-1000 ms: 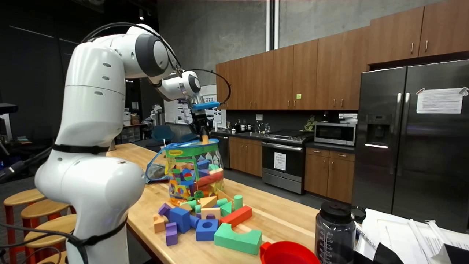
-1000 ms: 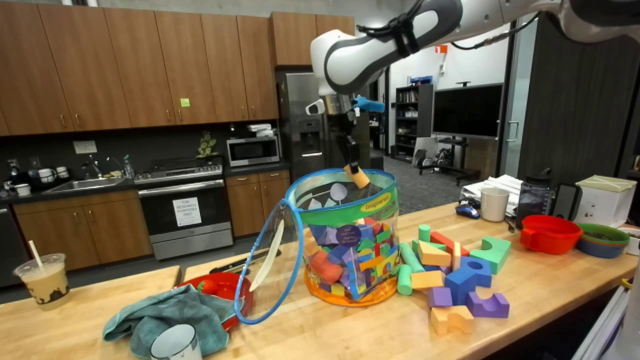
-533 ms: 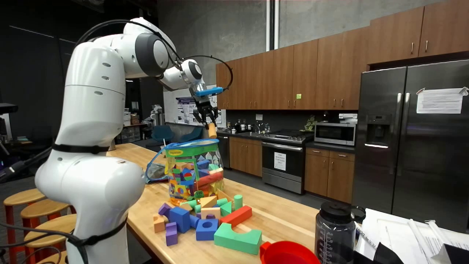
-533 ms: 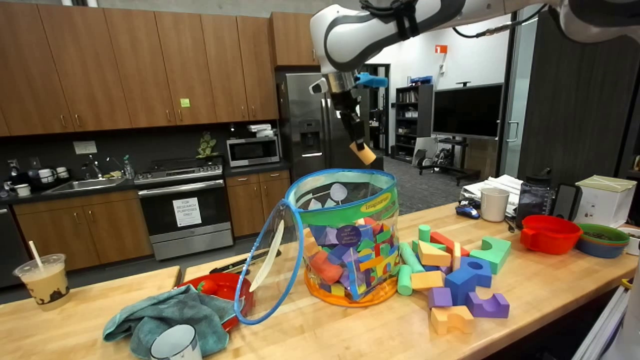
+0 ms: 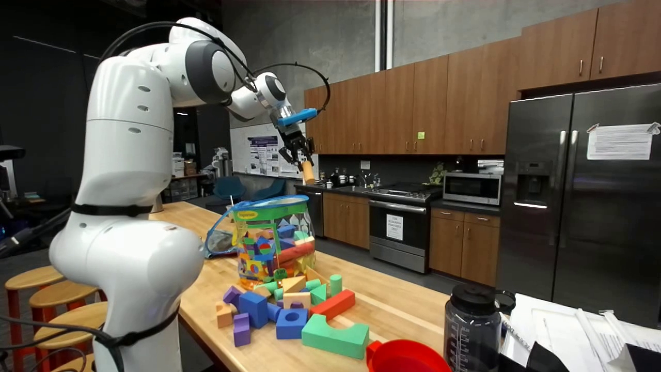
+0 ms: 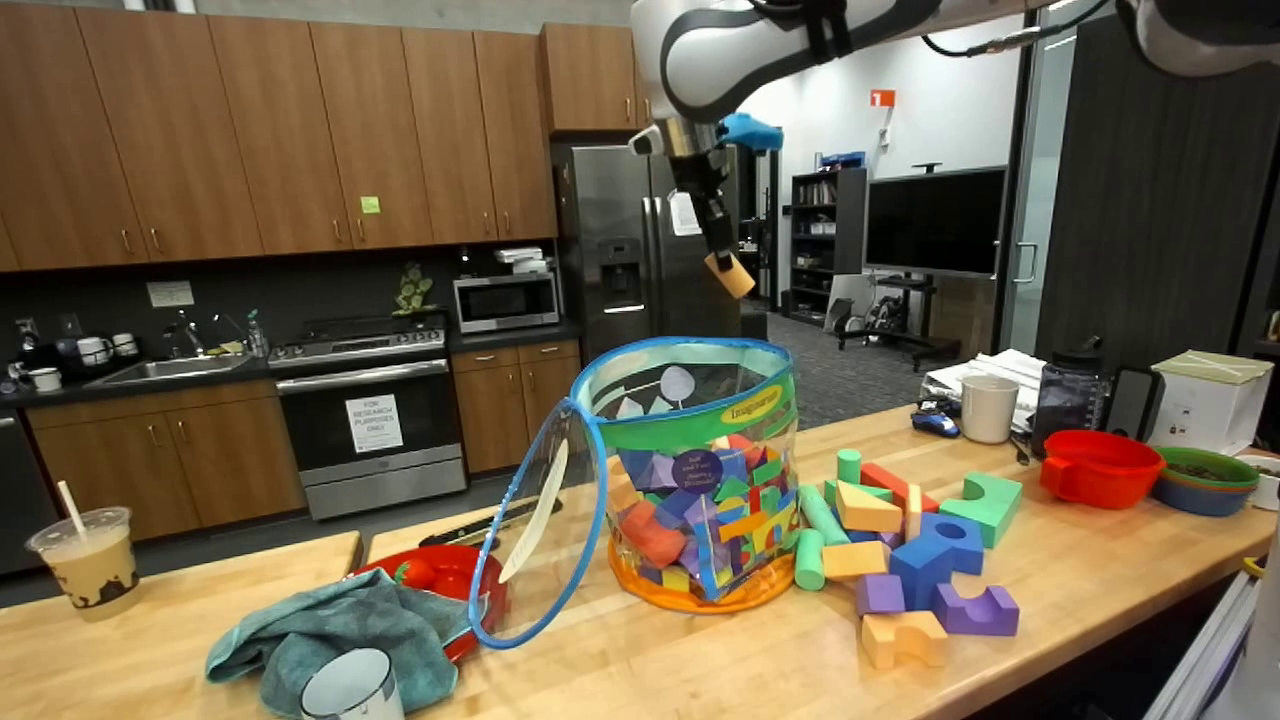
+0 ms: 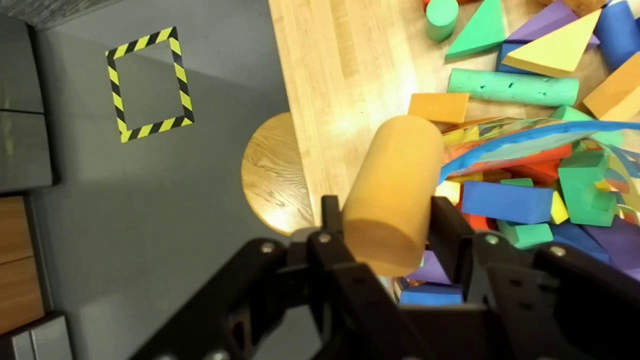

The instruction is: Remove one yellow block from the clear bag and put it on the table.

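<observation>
The black gripper [image 7: 386, 215] pinches a tilted yellow-orange can-shaped block [image 7: 397, 175], higher than the green-rimmed clear plastic bag [image 6: 660, 433].

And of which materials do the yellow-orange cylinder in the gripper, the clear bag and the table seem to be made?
The yellow-orange cylinder: perhaps foam; matte, evenly coloured, no visible grain. The clear bag: likely glossy plastic; the blocks inside show through. The table: probably wood, satin, with grain and joined strips.
</observation>
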You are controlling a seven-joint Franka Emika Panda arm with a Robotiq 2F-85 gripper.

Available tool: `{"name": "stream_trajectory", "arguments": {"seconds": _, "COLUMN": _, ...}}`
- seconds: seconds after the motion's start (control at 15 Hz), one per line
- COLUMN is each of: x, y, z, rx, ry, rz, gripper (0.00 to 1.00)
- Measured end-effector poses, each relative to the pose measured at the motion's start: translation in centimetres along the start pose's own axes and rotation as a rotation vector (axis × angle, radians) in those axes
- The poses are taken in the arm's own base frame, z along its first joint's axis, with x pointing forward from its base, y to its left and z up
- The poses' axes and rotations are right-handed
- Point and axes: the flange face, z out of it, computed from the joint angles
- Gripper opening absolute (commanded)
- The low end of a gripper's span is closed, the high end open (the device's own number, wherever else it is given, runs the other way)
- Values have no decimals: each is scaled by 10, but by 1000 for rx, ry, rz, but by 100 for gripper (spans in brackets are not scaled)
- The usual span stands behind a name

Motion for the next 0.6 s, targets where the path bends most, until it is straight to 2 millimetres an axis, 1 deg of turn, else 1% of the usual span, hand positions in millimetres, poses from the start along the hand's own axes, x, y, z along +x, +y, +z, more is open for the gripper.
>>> {"name": "stream_trajectory", "arguments": {"seconds": 0.13, "x": -6, "y": -8, "z": 17, "rx": -4, "ry": 0, "rz": 88, "gripper": 22}}
{"name": "stream_trajectory", "arguments": {"seconds": 0.27, "x": -17, "y": -18, "z": 36, "rx": -8, "ry": -6, "rz": 184, "gripper": 22}}
{"name": "stream_trajectory", "arguments": {"seconds": 0.4, "x": -33, "y": -31, "z": 53, "rx": -17, "ry": -26, "rz": 271, "gripper": 22}}
{"name": "stream_trajectory", "arguments": {"seconds": 0.6, "x": -63, "y": -51, "z": 74, "rx": -26, "ry": -58, "rz": 396, "gripper": 22}}
